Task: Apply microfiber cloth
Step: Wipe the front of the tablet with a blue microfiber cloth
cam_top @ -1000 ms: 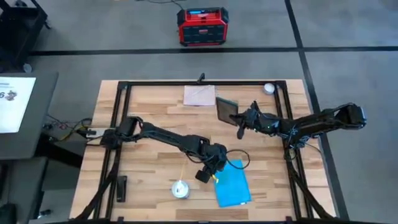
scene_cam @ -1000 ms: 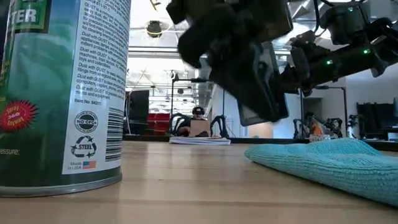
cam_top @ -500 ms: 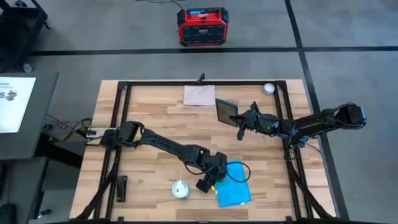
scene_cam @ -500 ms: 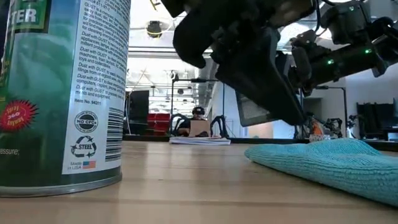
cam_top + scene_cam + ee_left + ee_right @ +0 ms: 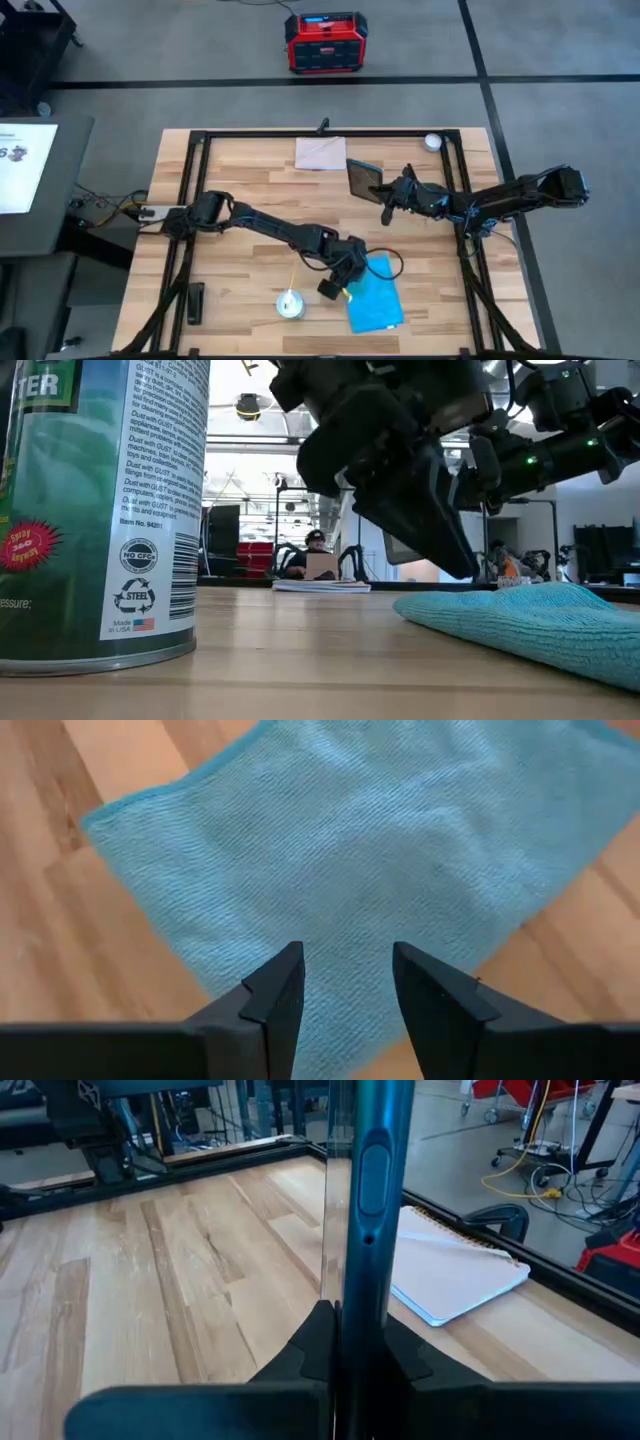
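The sky-blue microfiber cloth (image 5: 376, 292) lies flat on the wooden table near its front edge, and also shows in the low view (image 5: 530, 622). My left gripper (image 5: 345, 960) is open and points down over the cloth's left part (image 5: 338, 282), one finger on either side of a strip of cloth. My right gripper (image 5: 390, 192) is at the far right, shut on the black tablet (image 5: 362, 177), which it holds off the table. My left gripper stands low over the cloth (image 5: 350, 870); I cannot tell whether its fingertips touch it. My right gripper pinches the tablet between its two fingers, which come about level from the table's right. The tablet's teal edge (image 5: 362, 1270) stands upright between them, clear of the table.
A green spray can (image 5: 290, 303) stands left of the cloth, close to the low camera (image 5: 100, 510). A pale beige sheet (image 5: 320, 153) lies at the far edge, a small white object (image 5: 432, 142) at the far right, a black object (image 5: 195, 300) at the near left.
My left gripper has gone toward the table's near edge and down, closing in on the left part of the cloth. The cloth has stayed where it lay.
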You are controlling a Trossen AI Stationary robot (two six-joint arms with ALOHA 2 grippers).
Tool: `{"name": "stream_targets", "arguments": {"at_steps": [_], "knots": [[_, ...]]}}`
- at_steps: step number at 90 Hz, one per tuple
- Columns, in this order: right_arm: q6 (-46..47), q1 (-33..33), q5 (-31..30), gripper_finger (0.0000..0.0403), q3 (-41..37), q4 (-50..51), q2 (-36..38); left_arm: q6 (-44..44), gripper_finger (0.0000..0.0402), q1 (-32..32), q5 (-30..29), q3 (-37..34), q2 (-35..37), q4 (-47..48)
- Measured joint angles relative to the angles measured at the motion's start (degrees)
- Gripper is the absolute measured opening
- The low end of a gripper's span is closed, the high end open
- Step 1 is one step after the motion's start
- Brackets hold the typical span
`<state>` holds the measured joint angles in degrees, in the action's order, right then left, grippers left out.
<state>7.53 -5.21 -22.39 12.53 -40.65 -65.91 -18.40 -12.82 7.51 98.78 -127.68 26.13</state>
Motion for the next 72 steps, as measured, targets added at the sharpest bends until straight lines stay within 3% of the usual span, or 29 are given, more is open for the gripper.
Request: {"name": "stream_targets", "arguments": {"at_steps": [25,59,66,72], "knots": [[0.02,0.04,0.09,0.001,0.02,0.12,0.0,-0.75,0.0135,-0.61,-0.05,-0.23,-2.68,1.84],[-0.34,0.61,0.08,0.001,0.04,-0.19,-0.01,-2.03,0.0133,-0.02,0.07,0.52,-8.72,-3.89],[-0.39,0.63,0.05,0.001,0.04,-0.11,0.0,-2.7,0.0115,0.17,-2.02,0.19,-8.72,-4.49],[-0.42,0.63,0.07,0.001,0.04,-0.04,0.0,-4.27,0.0074,0.18,-5.7,0.09,-8.69,-5.13]]}}
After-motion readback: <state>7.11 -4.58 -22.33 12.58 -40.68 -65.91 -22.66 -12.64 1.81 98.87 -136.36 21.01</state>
